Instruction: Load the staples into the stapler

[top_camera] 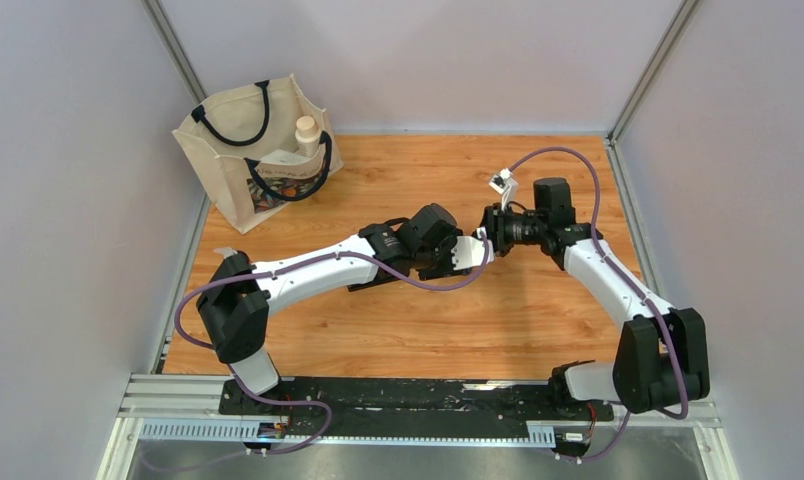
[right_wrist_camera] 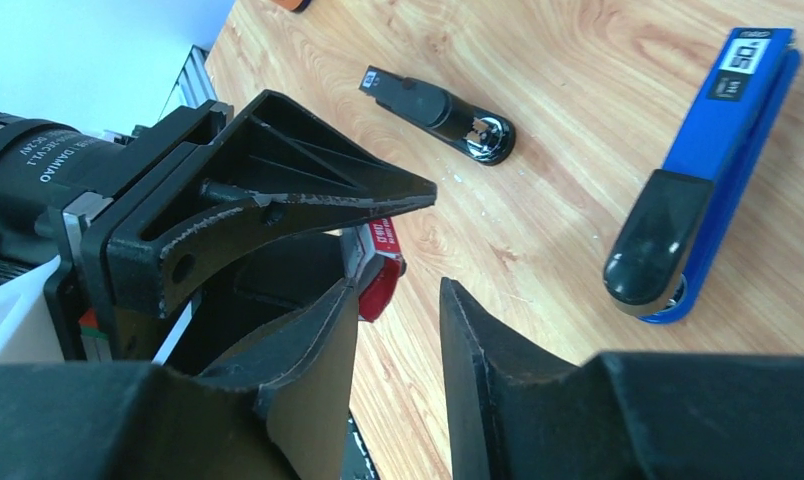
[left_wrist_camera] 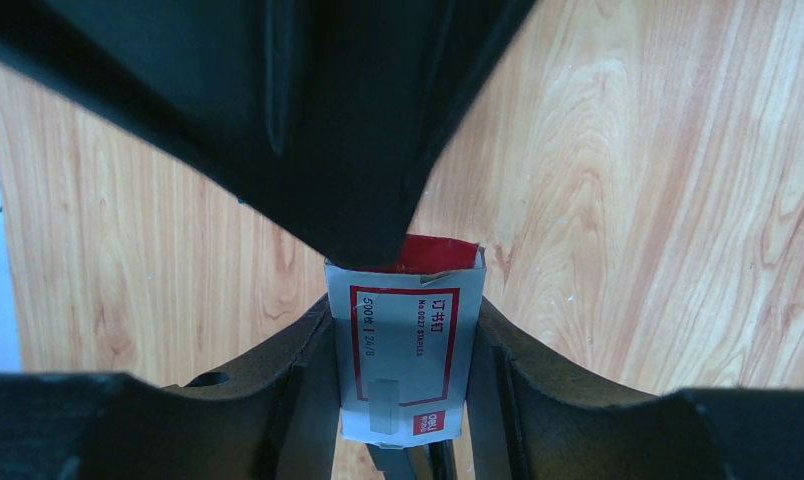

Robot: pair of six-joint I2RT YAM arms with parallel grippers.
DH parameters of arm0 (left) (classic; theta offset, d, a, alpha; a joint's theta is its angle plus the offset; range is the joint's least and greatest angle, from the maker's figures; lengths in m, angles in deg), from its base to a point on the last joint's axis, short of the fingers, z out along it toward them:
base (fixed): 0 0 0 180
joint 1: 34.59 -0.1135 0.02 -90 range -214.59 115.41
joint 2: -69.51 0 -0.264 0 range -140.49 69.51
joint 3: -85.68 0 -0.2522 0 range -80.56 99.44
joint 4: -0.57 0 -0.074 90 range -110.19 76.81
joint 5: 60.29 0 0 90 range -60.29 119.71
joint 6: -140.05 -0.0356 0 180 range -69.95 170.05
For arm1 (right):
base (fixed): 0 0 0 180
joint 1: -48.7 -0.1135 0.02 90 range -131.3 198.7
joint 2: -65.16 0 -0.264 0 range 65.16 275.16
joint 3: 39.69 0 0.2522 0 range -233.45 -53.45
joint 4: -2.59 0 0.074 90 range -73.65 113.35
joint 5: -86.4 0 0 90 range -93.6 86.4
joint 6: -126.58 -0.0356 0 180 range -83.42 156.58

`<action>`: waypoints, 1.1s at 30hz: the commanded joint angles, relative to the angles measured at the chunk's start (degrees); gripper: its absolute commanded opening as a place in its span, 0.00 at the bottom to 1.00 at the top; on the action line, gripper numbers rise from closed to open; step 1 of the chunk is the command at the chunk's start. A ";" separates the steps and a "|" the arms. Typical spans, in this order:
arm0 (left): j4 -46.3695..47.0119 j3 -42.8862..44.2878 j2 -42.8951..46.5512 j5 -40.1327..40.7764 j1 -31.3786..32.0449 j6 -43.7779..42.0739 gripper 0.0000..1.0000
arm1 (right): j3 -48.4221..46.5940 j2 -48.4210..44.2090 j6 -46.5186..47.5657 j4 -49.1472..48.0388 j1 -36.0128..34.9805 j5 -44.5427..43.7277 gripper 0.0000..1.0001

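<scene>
While left end effector [left_wrist_camera: 403, 350] clamps staples [left_wrist_camera: 406, 350] | right end effector [right_wrist_camera: 398, 300] parted, empty

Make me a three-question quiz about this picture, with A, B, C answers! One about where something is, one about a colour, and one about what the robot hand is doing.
1. Where is the tote bag?
A. far left corner of the table
B. near right corner
C. hanging on an arm

2. What colour is the long stapler?
A. green
B. blue with a black top strip
C. yellow

3. What is the left end effector doing?
A. hanging free, holding nothing
B. gripping the blue stapler
C. gripping the staple box

Answers: 1 A, the top view shows the bag at the far left. 2 B, the right wrist view shows it blue. 3 C, the left wrist view shows the box pinched between both fingers.
</scene>
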 commanded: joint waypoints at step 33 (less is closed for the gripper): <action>-1.53 1.67 2.16 -2.61 -0.04 2.80 0.33 | -1.82 1.95 4.50 -1.63 -1.37 -0.23 0.25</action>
